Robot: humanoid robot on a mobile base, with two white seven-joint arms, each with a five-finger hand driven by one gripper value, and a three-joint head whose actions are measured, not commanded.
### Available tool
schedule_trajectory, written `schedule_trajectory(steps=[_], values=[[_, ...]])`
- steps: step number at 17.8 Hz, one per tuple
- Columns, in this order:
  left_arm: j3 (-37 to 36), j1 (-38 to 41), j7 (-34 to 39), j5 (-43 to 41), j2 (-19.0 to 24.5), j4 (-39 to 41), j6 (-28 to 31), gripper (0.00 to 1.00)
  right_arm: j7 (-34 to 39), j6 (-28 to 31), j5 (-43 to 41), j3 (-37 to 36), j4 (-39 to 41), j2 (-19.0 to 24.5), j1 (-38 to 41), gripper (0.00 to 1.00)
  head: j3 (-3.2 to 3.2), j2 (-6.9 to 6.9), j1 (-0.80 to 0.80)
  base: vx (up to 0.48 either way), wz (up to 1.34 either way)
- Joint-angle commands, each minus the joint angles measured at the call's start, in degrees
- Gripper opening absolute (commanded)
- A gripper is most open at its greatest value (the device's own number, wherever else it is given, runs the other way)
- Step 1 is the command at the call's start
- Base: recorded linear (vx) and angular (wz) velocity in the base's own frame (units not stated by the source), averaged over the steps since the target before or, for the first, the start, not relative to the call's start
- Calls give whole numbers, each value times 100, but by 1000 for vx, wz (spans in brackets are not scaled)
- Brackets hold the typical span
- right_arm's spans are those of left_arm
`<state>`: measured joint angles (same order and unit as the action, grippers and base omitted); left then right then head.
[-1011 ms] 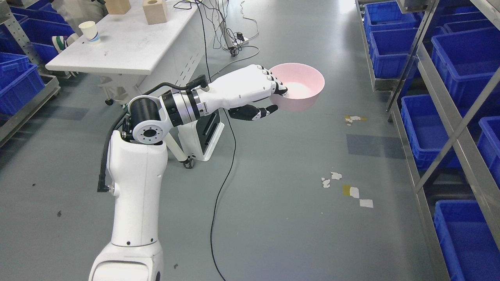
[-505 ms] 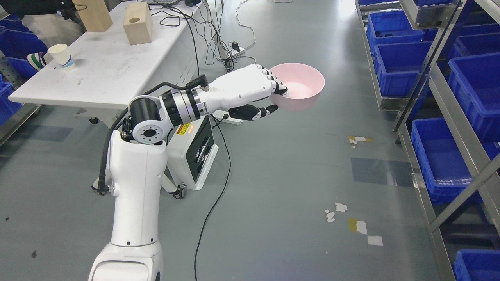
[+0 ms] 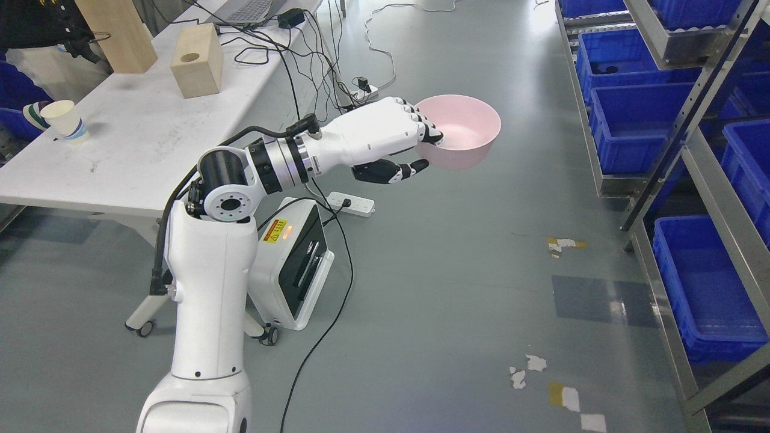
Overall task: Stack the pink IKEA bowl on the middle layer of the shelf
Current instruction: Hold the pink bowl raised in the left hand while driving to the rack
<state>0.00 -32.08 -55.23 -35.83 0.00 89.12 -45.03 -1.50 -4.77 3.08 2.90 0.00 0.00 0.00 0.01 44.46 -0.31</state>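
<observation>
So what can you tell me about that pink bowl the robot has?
The pink bowl is round, deep and plain, smooth like plastic, and looks empty. It is upright, held in the air above the grey floor, between the white table and the metal shelf. The left hand grips its near rim: fingers hooked inside, thumb beneath. Nothing else touches it.

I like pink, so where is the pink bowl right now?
In the head view, the pink bowl is up in the air above the grey floor, held at its rim by the robot's left hand, with the blue-bin shelf off to its right.
</observation>
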Motion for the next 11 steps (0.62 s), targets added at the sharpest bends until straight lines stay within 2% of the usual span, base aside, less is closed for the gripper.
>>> schedule_trajectory(steps=[1, 7, 11], values=[[-27, -36, 12, 6, 100, 0, 3, 1, 0, 2, 0, 0, 100, -100, 132, 100, 0, 0, 0, 237, 15], [-27, -44, 39, 6, 100, 0, 3, 1, 0, 2, 0, 0, 100, -100, 132, 100, 0, 0, 0, 181, -135], [-27, -44, 48, 6, 100, 0, 3, 1, 0, 2, 0, 0, 100, -100, 132, 100, 0, 0, 0, 161, -832]])
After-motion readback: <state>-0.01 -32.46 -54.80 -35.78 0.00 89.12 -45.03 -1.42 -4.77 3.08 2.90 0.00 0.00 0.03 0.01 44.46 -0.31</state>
